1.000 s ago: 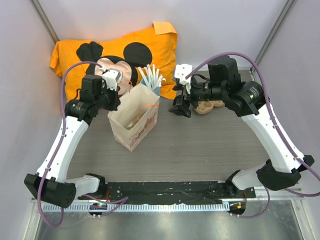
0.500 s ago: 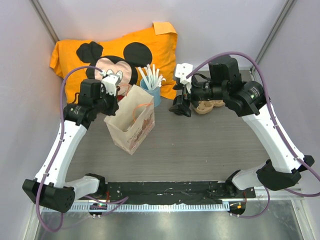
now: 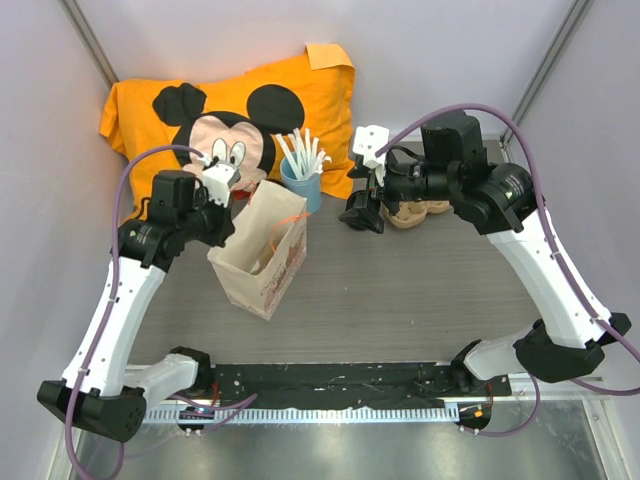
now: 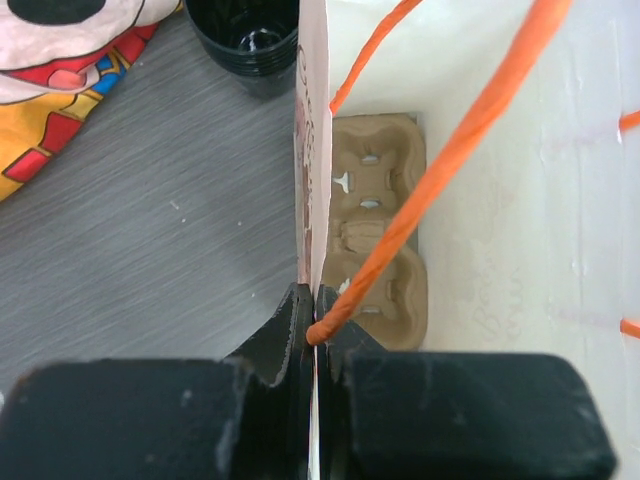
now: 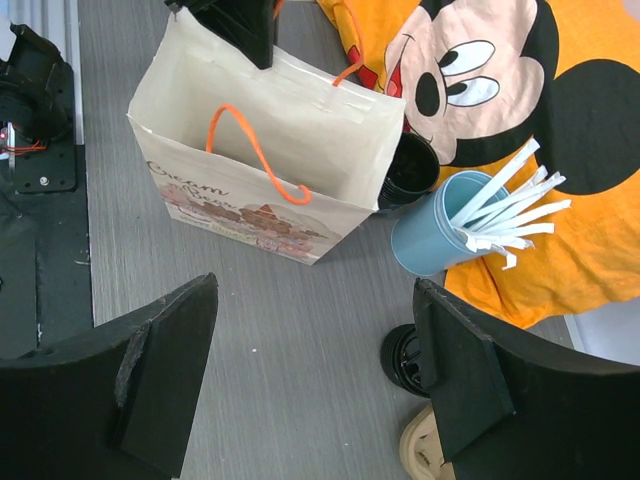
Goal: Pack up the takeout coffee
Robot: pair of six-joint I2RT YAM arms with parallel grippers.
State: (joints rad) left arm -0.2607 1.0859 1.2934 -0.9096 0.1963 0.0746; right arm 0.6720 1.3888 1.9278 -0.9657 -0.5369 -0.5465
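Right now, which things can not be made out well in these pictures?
Coffee cup: right wrist view, half behind the right fingers; top view, mostly under them.
Open black cup: left wrist view, cut off by the top edge.
Cardboard tray in the bag: left wrist view, partly behind the orange handle.

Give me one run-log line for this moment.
left gripper: shut on paper bag rim | right gripper: open, above takeout coffee, not gripping | cup carrier: inside bag

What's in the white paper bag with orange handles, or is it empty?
Not empty: a brown moulded-cardboard cup tray lies flat in the white paper bag, its wells empty.
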